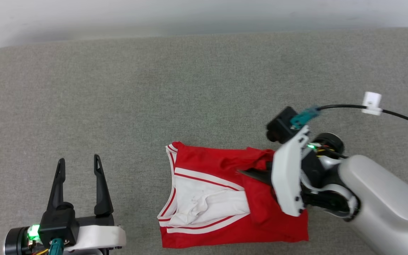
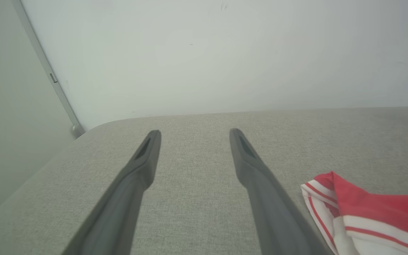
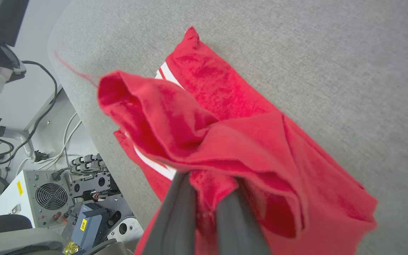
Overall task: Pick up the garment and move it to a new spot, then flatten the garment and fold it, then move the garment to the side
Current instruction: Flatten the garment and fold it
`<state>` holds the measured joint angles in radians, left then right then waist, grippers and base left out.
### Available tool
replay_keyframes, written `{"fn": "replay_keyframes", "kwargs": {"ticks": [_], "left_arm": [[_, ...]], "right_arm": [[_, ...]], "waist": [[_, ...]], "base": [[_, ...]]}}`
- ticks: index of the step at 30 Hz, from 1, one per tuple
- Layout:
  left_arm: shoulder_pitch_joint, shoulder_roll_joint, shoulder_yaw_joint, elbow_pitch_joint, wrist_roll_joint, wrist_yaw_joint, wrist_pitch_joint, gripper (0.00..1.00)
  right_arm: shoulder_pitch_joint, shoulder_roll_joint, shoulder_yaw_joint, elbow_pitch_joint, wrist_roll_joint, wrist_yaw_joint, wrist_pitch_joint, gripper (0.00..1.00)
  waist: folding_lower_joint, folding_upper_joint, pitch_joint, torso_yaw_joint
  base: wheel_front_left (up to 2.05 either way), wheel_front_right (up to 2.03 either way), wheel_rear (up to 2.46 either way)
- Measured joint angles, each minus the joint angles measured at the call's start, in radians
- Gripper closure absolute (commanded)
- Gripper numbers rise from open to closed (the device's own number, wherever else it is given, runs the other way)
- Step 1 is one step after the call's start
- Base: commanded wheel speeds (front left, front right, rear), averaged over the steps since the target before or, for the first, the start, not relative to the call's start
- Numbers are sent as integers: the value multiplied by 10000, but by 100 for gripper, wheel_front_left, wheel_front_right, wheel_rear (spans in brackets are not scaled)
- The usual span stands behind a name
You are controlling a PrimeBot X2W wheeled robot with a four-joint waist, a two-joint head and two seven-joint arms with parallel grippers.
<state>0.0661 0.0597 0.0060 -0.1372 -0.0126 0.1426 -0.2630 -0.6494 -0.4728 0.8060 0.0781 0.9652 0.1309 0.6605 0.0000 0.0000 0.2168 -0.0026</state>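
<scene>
Fingers (image 3: pixel 175 212) of the right gripper (image 1: pixel 247 173): long, dark, pinched shut on a bunched fold at the right edge of the red jersey-style T-shirt (image 1: pixel 225 159) with white, red-striped sleeve, that fold raised off the grey woven fabric surface (image 1: pixel 190 88). Otherwise lying mostly flat near the middle, close to the near edge. On the left gripper (image 1: pixel 79 160): spread wide, holding nothing, at the near left, well apart from the shirt, pointing toward the far side.
</scene>
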Motion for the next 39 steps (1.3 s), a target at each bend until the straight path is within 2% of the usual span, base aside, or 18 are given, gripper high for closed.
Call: {"fn": "replay_keyframes", "kwargs": {"ticks": [7, 13, 14, 15, 16, 17, 22, 26, 30, 35, 39], "left_arm": [[-314, -25, -119, 65, -8, -35, 0, 0], [-455, -42, -150, 153, -79, -63, 0, 0], [-455, -44, -132, 169, -79, -63, 0, 0], [-454, -44, -109, 188, -79, -61, 0, 0], [-447, -50, -77, 217, -79, -31, 0, 0], [-430, -54, -35, 247, -79, -19, 0, 0], [-275, -58, 100, 328, -79, -21, 0, 0], [-164, -63, 186, 230, -109, -105, 0, 0], [-70, -69, 221, 167, -176, -121, 0, 0], [122, -77, 265, 94, -182, -140, 0, 0], [225, -79, 301, 44, -184, -167, 0, 0]], "right_arm": [[-1034, 1287, 1312, 2180, -943, 0, -357, 100], [-1186, 1618, 2182, 3243, -1122, 0, -878, 100], [-1230, 1611, 2299, 3266, -1101, 0, -1032, 93], [-1286, 1584, 2405, 3256, -1101, 0, -1198, 76], [-1322, 1553, 2495, 3183, -1093, 0, -1392, 43], [-1360, 1494, 2579, 3076, -1093, 0, -1628, 0], [-1795, 965, 2539, 2159, -1277, 0, -3047, 0], [-1824, 385, 1839, 1569, -1605, 0, -4232, 0], [-1590, 127, 46, 1415, -2615, 2, -6117, 0], [-244, 431, -2663, 1791, -4523, 0, -8433, 0], [1094, 988, -4353, 1724, -5960, 0, -9087, 0]], "waist": [[1, 0, 386, 134], [1, 0, 585, 266], [1, 0, 581, 257], [1, 0, 566, 241], [1, 0, 532, 220], [2, 0, 485, 188], [1, 0, 144, 3], [0, 0, -180, -154], [0, 0, -426, -296], [0, 0, -622, -426], [0, 0, -729, -507]], "base": [[0, 0, 0], [0, 0, 0], [0, 0, 0], [0, 0, 0], [0, 0, 0], [0, 0, 0], [0, 0, 0], [0, 0, 0], [0, 0, 0], [0, 0, 0], [0, 0, 0]]}}
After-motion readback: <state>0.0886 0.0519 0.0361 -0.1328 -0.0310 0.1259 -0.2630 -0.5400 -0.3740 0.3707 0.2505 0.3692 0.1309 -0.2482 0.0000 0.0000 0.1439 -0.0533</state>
